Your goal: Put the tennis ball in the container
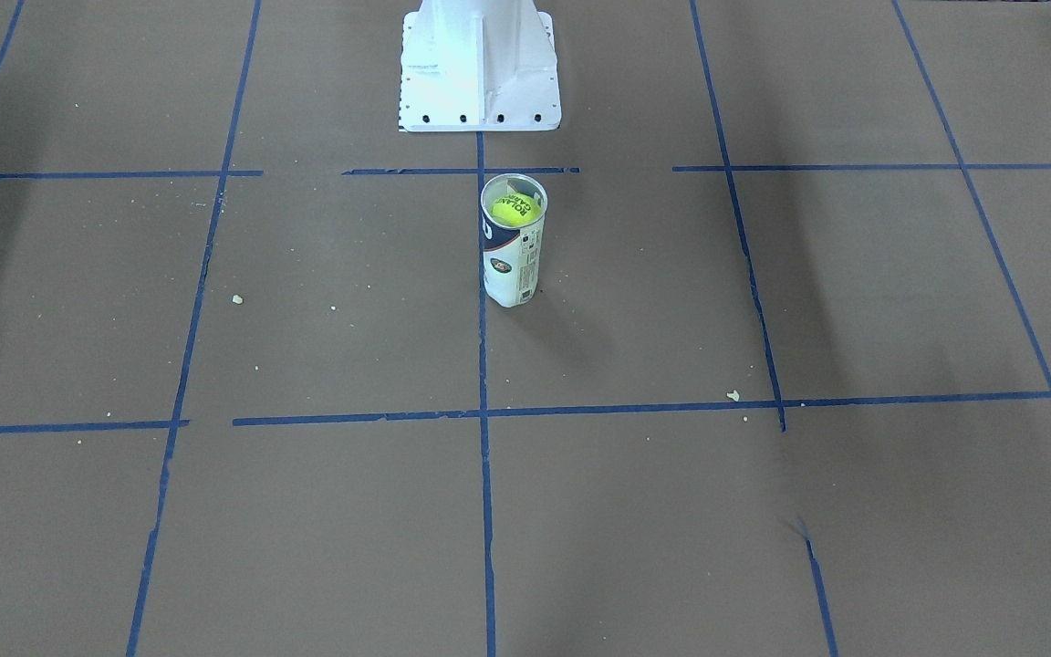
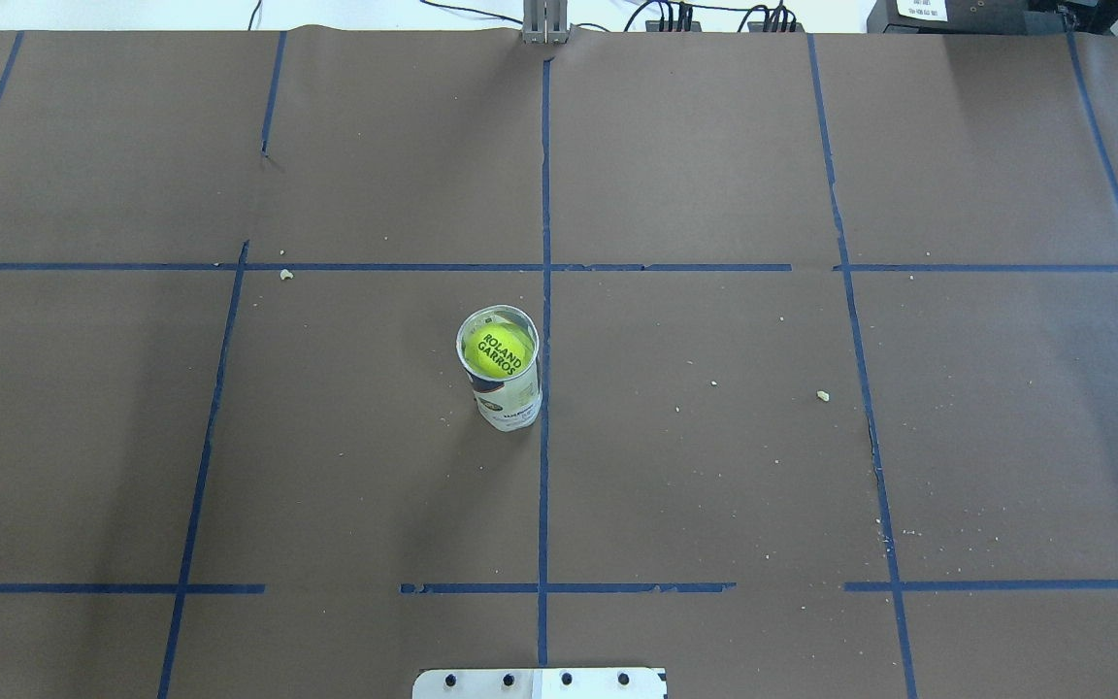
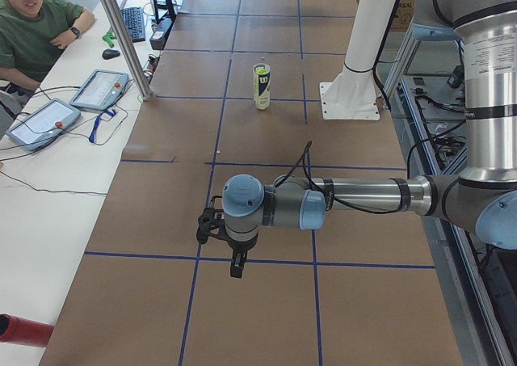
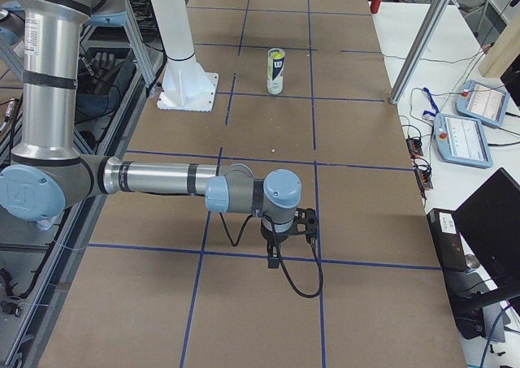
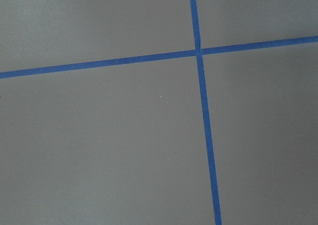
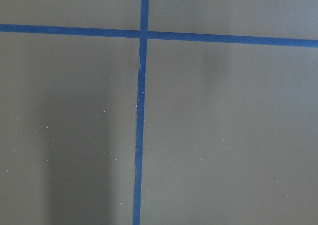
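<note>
The clear container stands upright near the table's middle, just in front of the robot base. The yellow-green tennis ball sits inside it near the open top, with its black lettering facing up. Both arms are far from the tube. My left gripper shows only in the exterior left view, well above the paper. My right gripper shows only in the exterior right view, also well above the paper. I cannot tell whether either is open or shut. Both wrist views hold only brown paper and blue tape.
The white robot base stands behind the tube. Blue tape lines grid the brown paper, with small crumbs scattered. An operator sits at a side desk with teach pendants.
</note>
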Motion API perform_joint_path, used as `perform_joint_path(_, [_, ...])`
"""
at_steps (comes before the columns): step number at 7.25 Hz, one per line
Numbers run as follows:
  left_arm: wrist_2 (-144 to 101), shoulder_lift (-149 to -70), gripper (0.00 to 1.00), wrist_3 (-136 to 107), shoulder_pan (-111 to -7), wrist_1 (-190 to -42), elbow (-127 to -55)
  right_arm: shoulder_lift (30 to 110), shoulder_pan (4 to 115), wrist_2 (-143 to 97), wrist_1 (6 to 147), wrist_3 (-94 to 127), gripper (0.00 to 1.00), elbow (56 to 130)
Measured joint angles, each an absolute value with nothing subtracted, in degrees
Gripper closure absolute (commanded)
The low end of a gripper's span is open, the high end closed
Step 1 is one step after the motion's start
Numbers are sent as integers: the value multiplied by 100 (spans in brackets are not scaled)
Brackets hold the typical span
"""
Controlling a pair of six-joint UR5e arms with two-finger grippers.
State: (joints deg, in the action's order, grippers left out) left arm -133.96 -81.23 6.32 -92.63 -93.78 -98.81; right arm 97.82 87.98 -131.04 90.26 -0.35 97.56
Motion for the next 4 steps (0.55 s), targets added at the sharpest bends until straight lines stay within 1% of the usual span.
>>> perform_joint_path(4, [-13395, -8127, 0, 633, -9264, -9378, -9929, 9782, 8798, -13105, 9026, -35, 0, 9756])
